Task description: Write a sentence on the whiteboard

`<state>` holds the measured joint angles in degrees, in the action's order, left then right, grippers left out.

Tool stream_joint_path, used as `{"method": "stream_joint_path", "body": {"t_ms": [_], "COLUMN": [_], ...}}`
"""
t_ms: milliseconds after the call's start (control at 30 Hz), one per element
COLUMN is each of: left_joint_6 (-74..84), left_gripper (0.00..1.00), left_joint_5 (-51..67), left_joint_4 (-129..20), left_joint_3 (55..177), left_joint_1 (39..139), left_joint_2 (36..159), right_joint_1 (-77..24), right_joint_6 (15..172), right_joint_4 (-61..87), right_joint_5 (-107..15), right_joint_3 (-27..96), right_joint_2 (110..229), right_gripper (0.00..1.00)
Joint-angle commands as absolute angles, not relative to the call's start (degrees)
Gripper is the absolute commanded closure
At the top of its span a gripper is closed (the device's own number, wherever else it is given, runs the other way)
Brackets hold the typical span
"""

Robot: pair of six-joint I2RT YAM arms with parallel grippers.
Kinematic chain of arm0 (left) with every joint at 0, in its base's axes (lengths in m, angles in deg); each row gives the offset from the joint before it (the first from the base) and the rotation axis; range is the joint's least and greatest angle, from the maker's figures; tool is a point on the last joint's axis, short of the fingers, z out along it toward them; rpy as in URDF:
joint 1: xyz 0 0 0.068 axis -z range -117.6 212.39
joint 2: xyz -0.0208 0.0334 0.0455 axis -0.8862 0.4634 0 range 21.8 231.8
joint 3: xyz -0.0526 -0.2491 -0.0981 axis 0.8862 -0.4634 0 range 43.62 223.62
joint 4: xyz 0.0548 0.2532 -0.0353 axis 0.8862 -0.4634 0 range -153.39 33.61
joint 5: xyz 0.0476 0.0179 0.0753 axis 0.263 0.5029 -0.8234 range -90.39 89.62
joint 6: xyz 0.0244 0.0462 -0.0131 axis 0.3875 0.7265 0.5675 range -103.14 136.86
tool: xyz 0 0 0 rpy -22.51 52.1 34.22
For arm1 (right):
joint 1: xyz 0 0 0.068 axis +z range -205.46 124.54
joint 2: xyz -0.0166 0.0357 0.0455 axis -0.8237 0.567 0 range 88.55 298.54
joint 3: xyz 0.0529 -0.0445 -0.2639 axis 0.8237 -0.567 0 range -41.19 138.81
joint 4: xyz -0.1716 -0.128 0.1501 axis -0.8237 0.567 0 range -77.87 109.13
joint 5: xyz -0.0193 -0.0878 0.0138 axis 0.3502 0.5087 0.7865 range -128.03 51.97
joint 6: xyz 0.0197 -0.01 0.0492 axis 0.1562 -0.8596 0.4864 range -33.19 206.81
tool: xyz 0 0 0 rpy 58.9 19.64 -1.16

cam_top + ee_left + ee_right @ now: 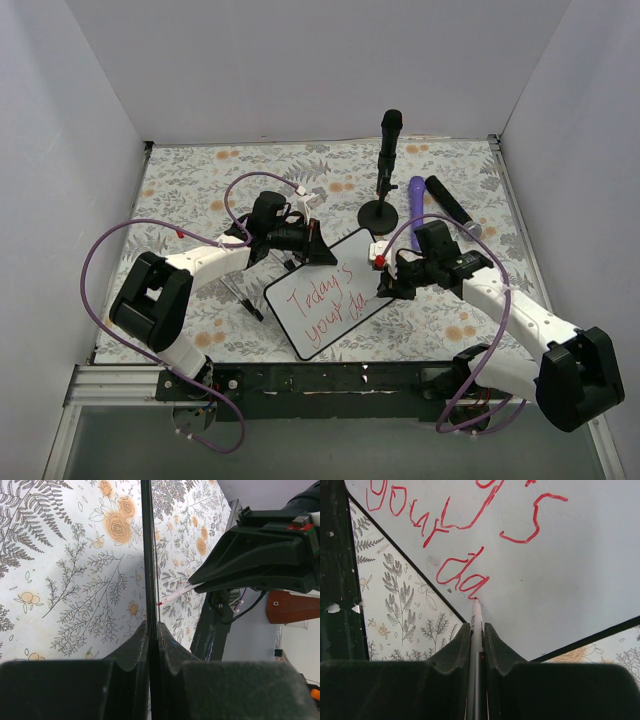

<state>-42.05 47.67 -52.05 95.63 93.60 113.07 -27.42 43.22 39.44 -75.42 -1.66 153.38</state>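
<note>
right claw tight around slim marker, left claw tight on thin black-rimmed whiteboard

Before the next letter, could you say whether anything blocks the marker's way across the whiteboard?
Nothing visible does: the white marker in the right gripper touches the black-framed whiteboard beside the red "da", bare board ahead.

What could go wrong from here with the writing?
1. The marker tip sits at the "da" of the sentence, close to a corner of the whiteboard; the line may run off the frame.
2. The left gripper clamps only the thin board edge, so pen pressure could pivot or slip it.
3. The right gripper sits just behind the tip and might smear fresh ink.
</note>
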Motion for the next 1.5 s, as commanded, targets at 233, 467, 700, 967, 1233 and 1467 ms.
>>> {"method": "stream_joint_path", "body": {"t_ms": [233,467,700,967,1233,1467], "left_joint_6": [-36.49,-36.40,-36.40,-36.22,-36.22,-36.22], "left_gripper": [1.00,1.00,1.00,1.00,1.00,1.00], "left_joint_5": [47.95,48.22,48.04,47.95,48.04,48.13], "left_joint_4": [-49.53,-49.45,-49.36,-49.53,-49.62,-49.71], "left_joint_3": [95.65,95.47,95.39,95.47,95.47,95.56], "left_joint_1": [93.68,93.68,93.77,93.68,93.68,93.68], "left_joint_2": [110.31,110.05,110.05,109.70,110.05,110.13], "right_joint_1": [-29.88,-29.88,-29.88,-29.88,-29.88,-30.67], "right_joint_6": [45.76,46.03,43.39,41.37,42.51,45.67], "right_joint_4": [33.14,33.39,36.99,40.34,39.38,34.02], "right_joint_5": [-76.01,-75.92,-76.35,-76.18,-74.08,-71.96], "right_joint_3": [-0.41,-0.41,-1.28,-0.76,-0.49,-0.58], "right_joint_2": [148.66,150.33,150.33,151.56,151.83,149.63], "right_gripper": [0.99,0.99,0.99,0.99,0.99,0.99]}}
